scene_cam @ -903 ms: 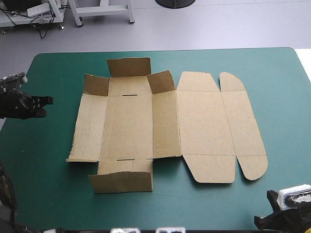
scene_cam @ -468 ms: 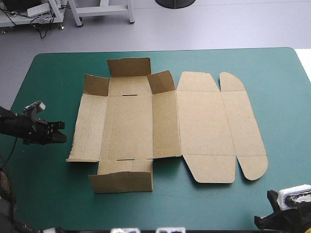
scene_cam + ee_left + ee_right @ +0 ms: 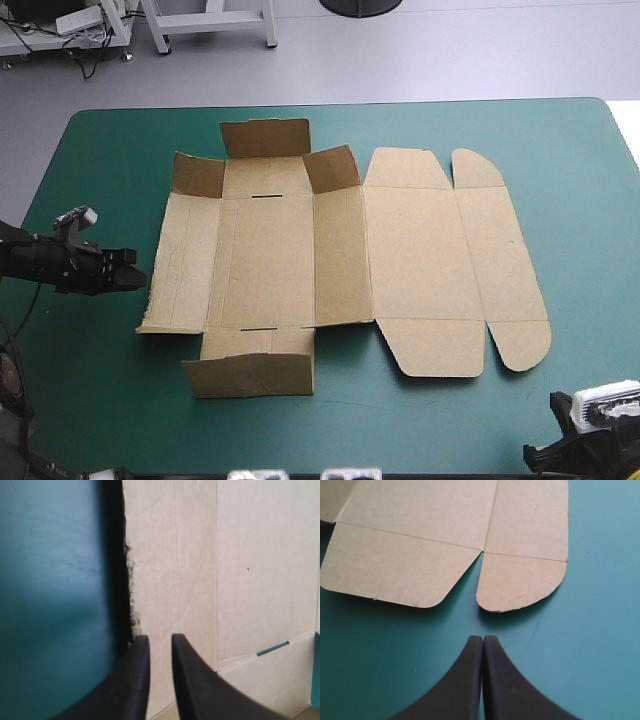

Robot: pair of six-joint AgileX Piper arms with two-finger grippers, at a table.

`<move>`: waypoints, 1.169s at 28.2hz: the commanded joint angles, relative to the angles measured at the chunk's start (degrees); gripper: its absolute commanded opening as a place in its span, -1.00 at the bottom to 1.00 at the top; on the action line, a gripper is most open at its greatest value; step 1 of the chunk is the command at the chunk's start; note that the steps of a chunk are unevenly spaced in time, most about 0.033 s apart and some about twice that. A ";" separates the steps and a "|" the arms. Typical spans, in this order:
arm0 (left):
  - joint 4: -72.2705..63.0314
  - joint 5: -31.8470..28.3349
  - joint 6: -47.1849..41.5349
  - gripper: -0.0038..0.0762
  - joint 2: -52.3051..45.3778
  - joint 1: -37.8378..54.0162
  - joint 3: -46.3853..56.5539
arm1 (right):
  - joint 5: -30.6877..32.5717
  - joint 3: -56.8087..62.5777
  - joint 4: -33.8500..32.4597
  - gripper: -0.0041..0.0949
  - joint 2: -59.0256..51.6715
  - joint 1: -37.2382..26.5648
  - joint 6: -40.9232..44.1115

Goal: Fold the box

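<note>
The box (image 3: pixel 340 260) lay opened out as a cut brown sheet across the middle of the high view, on the teal-green cover (image 3: pixel 100 150). Its two rounded lid panels (image 3: pixel 500 260) lay flat toward the right of the frame. At the upper left, the far flap (image 3: pixel 265 137) and two small corner flaps beside it stood tilted up. The near flap (image 3: pixel 255 372), at the lower left, was also raised.

The left gripper (image 3: pixel 159 637) was at the sheet's frayed left edge (image 3: pixel 131 595), which cast a dark shadow on the cover. Its black fingers were parted by a narrow gap, with one over the board and one at the edge.

The right gripper (image 3: pixel 483 639) sat at the lower right corner of the high view. Its fingers were pressed together in one point, aimed at the notch between the rounded panels and near them but not touching.
</note>
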 commanded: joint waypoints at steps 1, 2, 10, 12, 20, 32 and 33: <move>-3.10 2.58 0.85 -0.09 -1.37 0.06 -1.10 | -3.38 -1.27 -0.58 -0.94 1.00 -0.14 -0.42; -3.22 2.58 0.85 0.04 -1.09 0.06 -1.10 | -3.38 -1.27 -0.58 -0.94 1.00 -0.14 -0.42; -6.04 5.03 0.24 0.14 2.33 0.06 -1.10 | -3.38 -1.27 -0.58 -0.94 1.00 -0.14 -0.42; -6.04 5.01 0.24 0.14 2.94 0.06 -1.10 | -3.38 -1.27 -0.58 -0.94 1.00 -0.14 -0.42; -8.33 5.16 0.24 0.14 5.59 -0.46 -1.10 | -3.38 -1.27 -0.58 -0.94 1.00 -0.14 -0.42; -10.93 5.16 -0.27 0.14 8.52 -12.97 -1.10 | -3.38 -1.27 -0.58 -0.94 1.00 -0.14 -0.42; -11.57 5.16 -0.27 0.14 8.52 -14.05 -1.10 | -3.38 -1.27 -0.58 -0.94 1.00 -0.14 -0.42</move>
